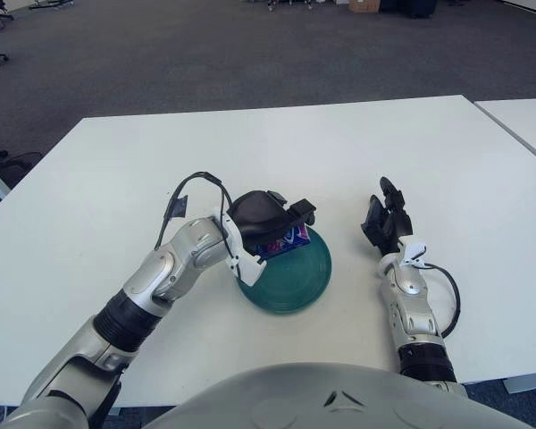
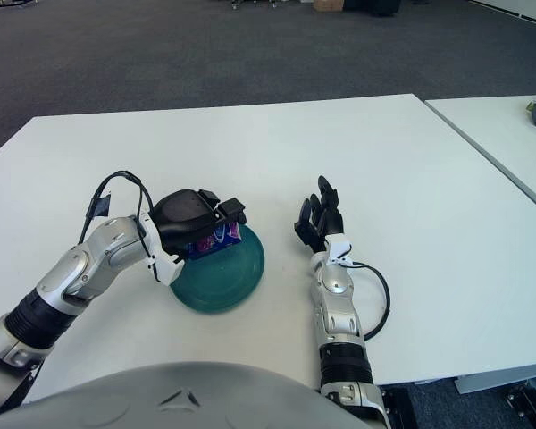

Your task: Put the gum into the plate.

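Left hand (image 1: pixel 266 217), black and three-fingered, is curled around the gum (image 1: pixel 283 241), a small pack with a purple and blue wrapper. Its fingers close over the top and far side of the pack, so only the lower edge of the wrapper shows beneath them. Hand and gum sit over the left, far part of the plate (image 1: pixel 295 286), a round dark green dish lying flat on the white table (image 1: pixel 116 179). The pack's lower edge is right at the plate's surface; whether it actually touches cannot be made out. A silver forearm reaches in from the lower left, with a black cable looping up above the wrist.

Right hand (image 1: pixel 383 222) shows to the right of the plate, apart from it. Its black fingers are spread and pointing away from the robot, and they hold nothing. Its silver forearm runs back toward the robot's body, with a thin black cable curving out beside it. Grey carpet lies beyond the far edge of the table.
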Action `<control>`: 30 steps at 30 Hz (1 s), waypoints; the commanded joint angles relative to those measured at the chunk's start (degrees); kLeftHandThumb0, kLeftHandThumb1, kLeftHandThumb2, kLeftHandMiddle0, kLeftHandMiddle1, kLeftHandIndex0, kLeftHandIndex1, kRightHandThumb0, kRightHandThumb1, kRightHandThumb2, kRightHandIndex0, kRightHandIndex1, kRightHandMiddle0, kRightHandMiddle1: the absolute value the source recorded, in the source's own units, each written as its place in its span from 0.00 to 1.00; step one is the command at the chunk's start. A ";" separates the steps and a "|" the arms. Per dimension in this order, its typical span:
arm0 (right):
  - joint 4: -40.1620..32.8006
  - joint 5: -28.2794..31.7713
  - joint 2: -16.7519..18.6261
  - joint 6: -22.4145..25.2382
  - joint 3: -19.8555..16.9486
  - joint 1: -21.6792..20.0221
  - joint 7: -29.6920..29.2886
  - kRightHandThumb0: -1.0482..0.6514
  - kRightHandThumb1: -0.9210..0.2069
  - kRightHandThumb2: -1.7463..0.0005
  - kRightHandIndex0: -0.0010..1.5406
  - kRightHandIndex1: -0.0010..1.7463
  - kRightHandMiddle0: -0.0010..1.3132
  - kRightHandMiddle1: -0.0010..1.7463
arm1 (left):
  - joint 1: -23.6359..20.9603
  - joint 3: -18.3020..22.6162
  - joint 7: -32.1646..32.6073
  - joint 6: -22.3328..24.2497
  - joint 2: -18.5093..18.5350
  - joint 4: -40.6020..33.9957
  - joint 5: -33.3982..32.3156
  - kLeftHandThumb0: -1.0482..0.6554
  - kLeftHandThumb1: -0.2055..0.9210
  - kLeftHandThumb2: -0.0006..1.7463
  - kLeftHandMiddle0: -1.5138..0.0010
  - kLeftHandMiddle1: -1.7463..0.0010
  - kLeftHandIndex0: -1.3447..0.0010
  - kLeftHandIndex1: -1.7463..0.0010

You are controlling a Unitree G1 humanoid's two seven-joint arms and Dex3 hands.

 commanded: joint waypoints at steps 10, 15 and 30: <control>2.51 0.10 0.51 1.38 -0.06 0.29 -0.53 0.22 0.00 0.51 0.12 0.00 0.00 0.13 | 1.27 1.88 1.56 1.58 -1.06 2.33 -3.78 0.42 0.90 0.35 0.85 0.02 0.85 0.07; 2.69 -0.03 0.66 1.30 0.05 0.18 -0.70 0.22 0.00 0.51 0.12 0.00 0.00 0.13 | 1.00 1.88 1.08 0.34 0.14 2.63 -4.15 0.12 0.99 0.26 0.97 0.19 0.98 0.23; 3.52 -0.14 0.82 0.93 0.35 -0.27 -1.21 0.22 0.00 0.51 0.12 0.00 0.00 0.13 | -1.82 3.12 -15.16 1.76 6.89 -3.77 -14.22 0.00 1.00 0.23 0.94 0.96 1.00 0.91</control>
